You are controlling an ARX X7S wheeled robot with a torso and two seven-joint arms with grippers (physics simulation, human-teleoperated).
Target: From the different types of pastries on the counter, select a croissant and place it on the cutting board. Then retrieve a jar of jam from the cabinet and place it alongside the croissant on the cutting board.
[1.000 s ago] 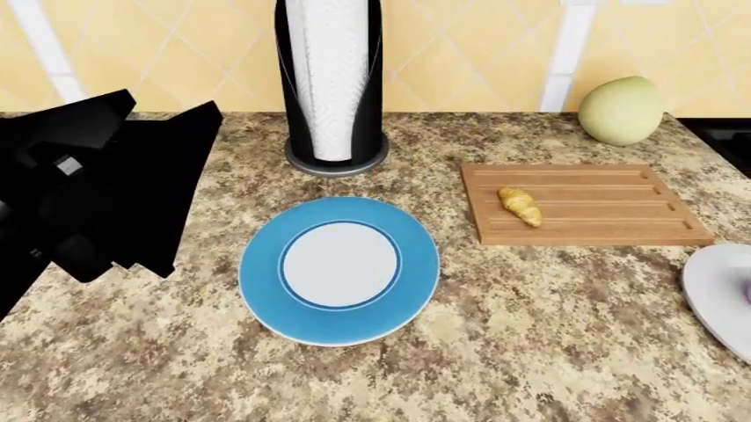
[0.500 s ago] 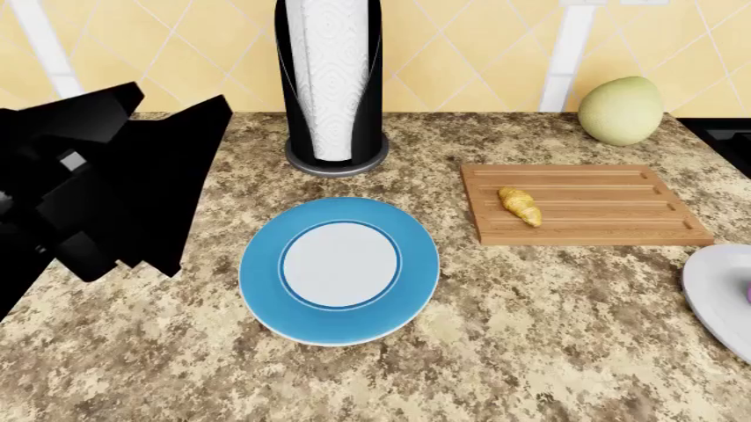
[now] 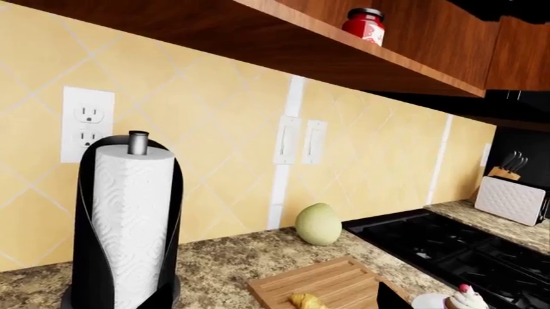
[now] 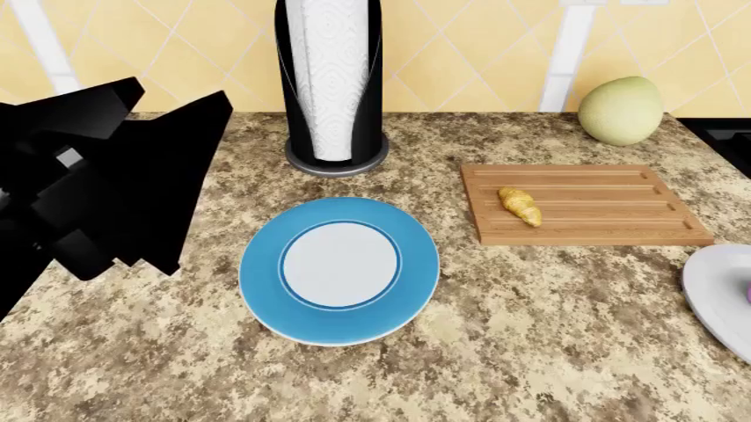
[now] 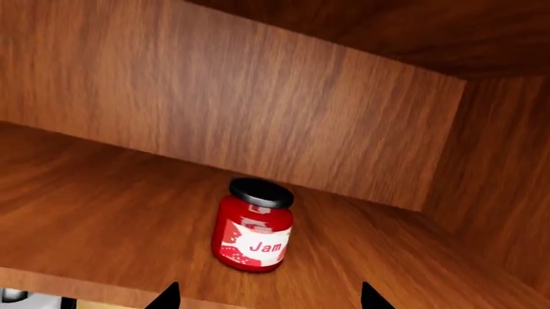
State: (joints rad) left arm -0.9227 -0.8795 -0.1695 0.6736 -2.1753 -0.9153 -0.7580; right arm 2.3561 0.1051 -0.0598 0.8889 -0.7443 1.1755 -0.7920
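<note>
The golden croissant [image 4: 520, 206] lies on the left part of the grooved wooden cutting board [image 4: 599, 224] on the granite counter [image 4: 528, 352]. In the left wrist view the croissant [image 3: 308, 300] and board [image 3: 331, 280] sit low in the frame, and the jar of jam [image 3: 364, 24] stands high on the cabinet shelf. My right gripper [image 5: 270, 299] is open inside the cabinet, its two dark fingertips [image 5: 167, 297] a little short of the red jar of jam [image 5: 254, 225] and not touching it. My left gripper [image 4: 176, 101] hangs open over the counter's left side, holding nothing.
A blue plate [image 4: 339, 268] lies mid-counter, with a paper-towel holder [image 4: 332, 79] behind it. A pale green fruit [image 4: 620, 110] sits by the wall. A white plate [image 4: 718, 294] with a pastry [image 3: 464, 299] is at the right edge. The black stove [image 3: 447, 251] lies beyond.
The left arm has drifted slightly up and to the right in the head view. The croissant, board and plates have not moved.
</note>
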